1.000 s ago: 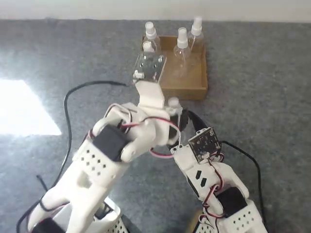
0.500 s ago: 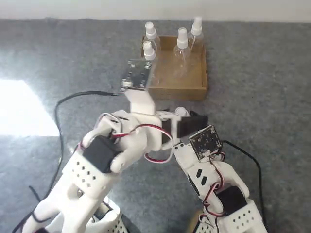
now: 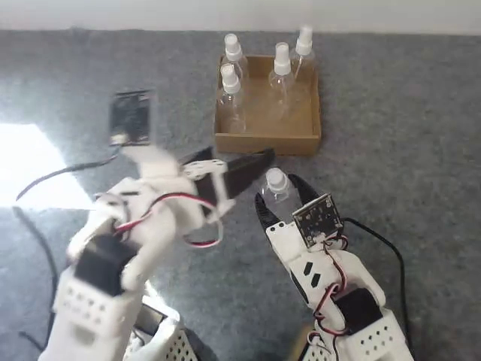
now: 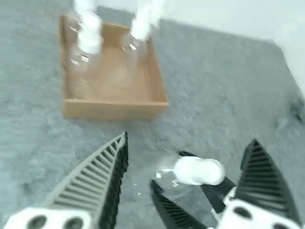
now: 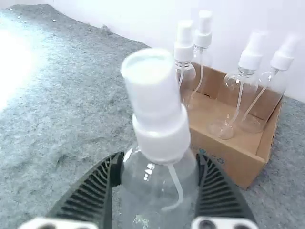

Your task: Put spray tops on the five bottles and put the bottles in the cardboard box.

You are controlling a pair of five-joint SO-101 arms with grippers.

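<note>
Bottle (image 3: 279,200) w/ spray top (image 3: 276,180) in right jaws; left jaws wide, nr box (image 3: 267,142).

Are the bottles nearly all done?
Nearly. Four bottles with spray tops stand in the cardboard box. The right gripper holds the fifth bottle, its spray top already on, in front of the box. Only that one is left to go in.
</note>
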